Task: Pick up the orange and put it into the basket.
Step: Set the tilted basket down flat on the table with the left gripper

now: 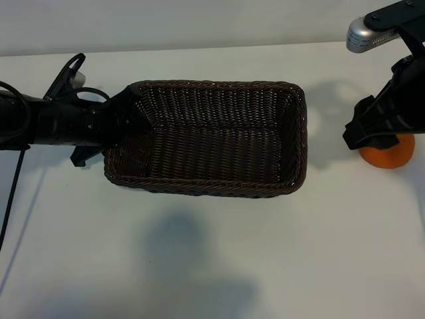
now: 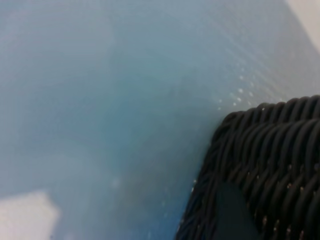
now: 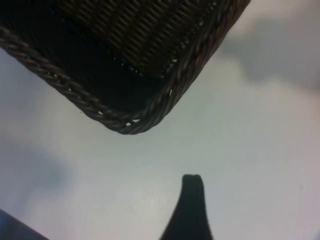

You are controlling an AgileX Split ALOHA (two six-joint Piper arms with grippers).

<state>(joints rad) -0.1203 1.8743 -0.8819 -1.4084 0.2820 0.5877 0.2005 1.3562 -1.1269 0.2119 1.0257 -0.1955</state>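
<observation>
Both jaws apart: my right gripper (image 1: 380,136) partly covers the orange (image 1: 392,154), unheld; closing off-centre could roll it rightward from the basket (image 1: 302,119).

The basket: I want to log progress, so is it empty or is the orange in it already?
Empty. The basket shows only bare weave inside, and the orange sits on the table to its right, under the right gripper.

The right gripper (image 1: 380,136) hides most of the orange (image 1: 392,154); the left gripper's (image 1: 109,136) fingertips vanish behind the basket (image 1: 292,136) rim.
</observation>
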